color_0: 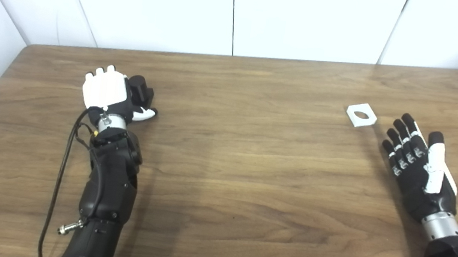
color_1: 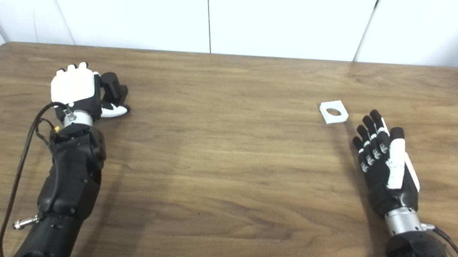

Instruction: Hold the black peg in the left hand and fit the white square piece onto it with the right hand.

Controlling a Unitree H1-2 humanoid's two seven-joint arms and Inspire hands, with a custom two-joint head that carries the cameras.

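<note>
Your left hand point(color_0: 106, 91) is open just beside the chunky black plastic peg point(color_0: 141, 88) near the left edge of the brown wooden table point(color_0: 251, 157), so the holding part is not done yet. Your right hand point(color_0: 416, 165) is holding nothing, with its fingers spread apart, just beside the flat white square piece with a round hole point(color_0: 361, 114), which lies on the table toward the far right corner and is not picked up yet. You still need to grab that piece and fit it on the peg; no boxes or bowls are in sight.
</note>
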